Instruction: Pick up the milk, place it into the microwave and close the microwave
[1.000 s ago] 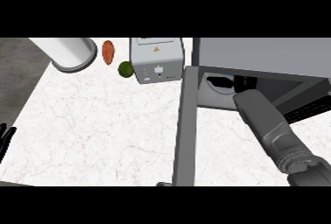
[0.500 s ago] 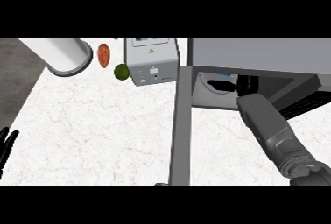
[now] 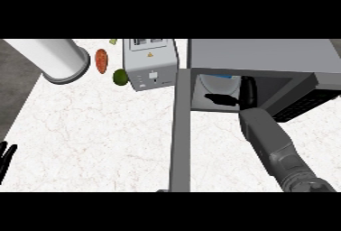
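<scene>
Since the right hand [image 3: 223, 99] is reaching deep into the microwave [image 3: 260, 56], I'm guessing it's setting down the milk [image 3: 222, 84], the pale thing just behind it; can't tell if the fingers are gripping. The door [image 3: 180, 135] is hanging open toward us. The left hand [image 3: 5, 155] is resting open at the left edge. The toaster [image 3: 150, 63] is showing a warning symbol, no readable text.

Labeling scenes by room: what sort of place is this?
Most likely a kitchen counter: a white marble-look countertop bearing an open microwave, a toaster, and some produce.
</scene>
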Tool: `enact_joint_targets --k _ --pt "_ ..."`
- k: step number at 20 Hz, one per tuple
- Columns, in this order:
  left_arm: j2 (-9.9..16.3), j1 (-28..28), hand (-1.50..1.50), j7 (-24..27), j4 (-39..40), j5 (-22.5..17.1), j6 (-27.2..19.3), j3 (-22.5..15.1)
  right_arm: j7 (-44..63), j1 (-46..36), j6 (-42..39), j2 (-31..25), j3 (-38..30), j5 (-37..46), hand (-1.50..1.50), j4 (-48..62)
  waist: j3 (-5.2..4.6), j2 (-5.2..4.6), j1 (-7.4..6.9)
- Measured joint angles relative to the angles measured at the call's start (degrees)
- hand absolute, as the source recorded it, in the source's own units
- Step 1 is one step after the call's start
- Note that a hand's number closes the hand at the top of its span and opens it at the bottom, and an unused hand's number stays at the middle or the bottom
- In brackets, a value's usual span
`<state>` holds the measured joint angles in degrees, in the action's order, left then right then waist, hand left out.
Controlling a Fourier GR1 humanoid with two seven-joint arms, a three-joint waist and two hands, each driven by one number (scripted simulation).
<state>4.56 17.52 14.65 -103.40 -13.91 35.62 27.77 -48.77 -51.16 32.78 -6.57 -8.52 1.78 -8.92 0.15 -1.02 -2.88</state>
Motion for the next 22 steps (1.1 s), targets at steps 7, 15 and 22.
enact_joint_targets --k 7,15,22 --pt "-1.75 3.18 -1.5 -0.99 -3.18 0.3 2.8 -3.9 -3.24 5.08 -7.44 3.46 -1.09 -2.2 -1.5 -3.21 -0.08 0.74 1.78" --pt "-2.9 4.38 -1.5 -2.55 -4.51 -0.35 6.61 -8.78 -6.91 15.08 -19.66 5.93 2.46 -5.06 -1.5 -9.57 -0.15 1.4 3.13" --pt "-3.69 3.59 1.5 -4.28 -6.66 3.28 8.14 -14.39 -6.52 27.86 -23.09 6.42 8.7 -7.16 -1.5 -22.71 -0.22 1.63 4.03"
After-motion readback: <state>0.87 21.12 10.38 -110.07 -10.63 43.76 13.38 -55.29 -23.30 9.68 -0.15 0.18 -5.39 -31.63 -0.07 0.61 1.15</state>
